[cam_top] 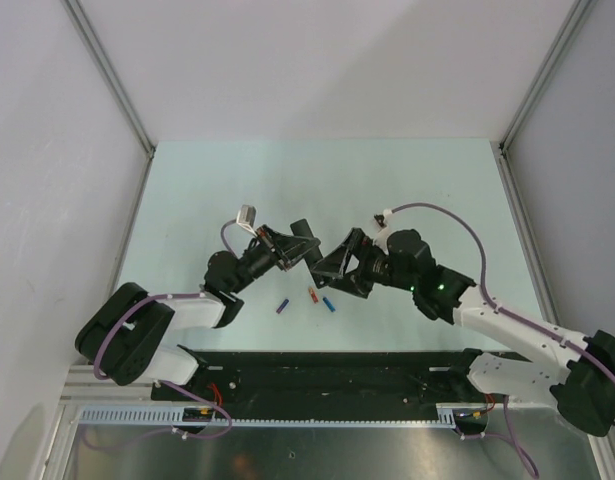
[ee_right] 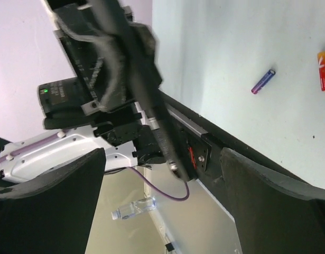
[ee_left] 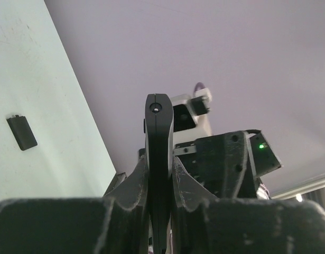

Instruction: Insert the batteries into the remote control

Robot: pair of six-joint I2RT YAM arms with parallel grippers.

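Note:
My left gripper (cam_top: 285,252) is shut on the remote control (ee_left: 159,138), a slim black bar seen edge-on and rising between its fingers (ee_left: 189,185). It is raised over the table's middle (cam_top: 305,238). My right gripper (cam_top: 332,262) faces it from the right with its jaws wide open. In the right wrist view the remote control (ee_right: 144,87) is blurred and slants down between the open fingers (ee_right: 62,190) without touching them. Three batteries lie on the table in front of the grippers: purple-blue (cam_top: 283,306) (ee_right: 263,81), red-orange (cam_top: 313,295) (ee_right: 324,70) and bright blue (cam_top: 328,303).
A small black flat cover (ee_left: 21,132) lies on the pale green table (cam_top: 407,190). A black base strip (cam_top: 337,375) runs along the near edge. Grey walls enclose the table on three sides. A plastic bottle (ee_right: 135,208) lies on the floor below.

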